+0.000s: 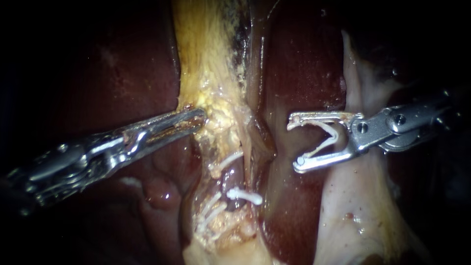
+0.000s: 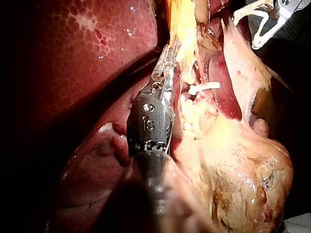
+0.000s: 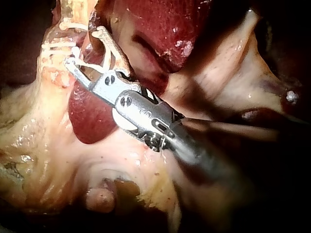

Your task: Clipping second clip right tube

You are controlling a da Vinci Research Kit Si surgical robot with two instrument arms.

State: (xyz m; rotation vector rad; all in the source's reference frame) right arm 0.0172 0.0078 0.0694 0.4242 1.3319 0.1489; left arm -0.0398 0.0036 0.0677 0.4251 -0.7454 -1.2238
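The endoscope looks closely at the tissue (image 1: 216, 73), with the clip (image 1: 324, 145) at 3 o'clock. The wrist cameras look along the left instrument (image 2: 170, 51) and the right instrument (image 3: 85, 47), sharing that clip.

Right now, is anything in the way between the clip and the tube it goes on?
Nothing I can see. The clip, held in the right instrument, faces the tubes across a bare gap, with only liver behind.

My left instrument (image 1: 122, 140) slants in from low down, its pincer (image 1: 198, 118) closed on tissue (image 1: 218, 115). My right instrument (image 1: 387, 125) lies about level, its pincer (image 1: 294, 143) spread wide, both jaws cradling a clip (image 1: 321, 144).
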